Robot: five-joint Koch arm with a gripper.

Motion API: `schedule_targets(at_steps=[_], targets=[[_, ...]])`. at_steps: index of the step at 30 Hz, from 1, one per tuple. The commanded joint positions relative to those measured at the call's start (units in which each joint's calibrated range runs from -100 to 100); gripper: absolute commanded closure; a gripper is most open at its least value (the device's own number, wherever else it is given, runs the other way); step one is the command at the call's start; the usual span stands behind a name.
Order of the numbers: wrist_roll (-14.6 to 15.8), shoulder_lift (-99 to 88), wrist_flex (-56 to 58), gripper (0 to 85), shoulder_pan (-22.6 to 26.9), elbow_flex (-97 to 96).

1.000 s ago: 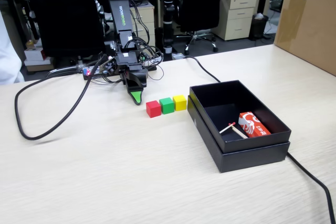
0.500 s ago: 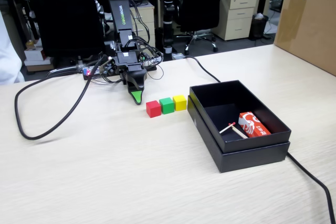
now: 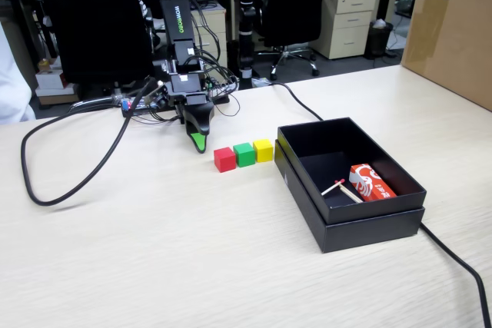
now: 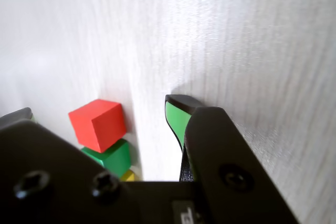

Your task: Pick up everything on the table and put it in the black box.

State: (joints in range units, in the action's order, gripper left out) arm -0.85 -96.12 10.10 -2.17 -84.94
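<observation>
Arm body hides most of yellow cube [image 4: 127, 175].

The pale wood-grain desk [image 3: 154, 251] is carrying a row of three small cubes touching side by side: a red cube [image 3: 224, 159], a green cube [image 3: 244, 154] and a yellow cube [image 3: 264, 150]. Just beside the yellow one a black box [image 3: 369, 220] is sitting, and a black cable [image 3: 54, 190] is looping across the desk.
</observation>
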Motion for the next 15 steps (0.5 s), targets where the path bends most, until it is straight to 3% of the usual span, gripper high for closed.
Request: schedule_targets(at_steps=[1, 9, 15], targets=[[1.27, -0.21, 9.98, 37.0, -0.2, 8.24], [1.95, 2.31, 31.75, 38.2, -0.34, 24.92], [3.13, 14.13, 46.27, 38.3, 0.05, 41.24]])
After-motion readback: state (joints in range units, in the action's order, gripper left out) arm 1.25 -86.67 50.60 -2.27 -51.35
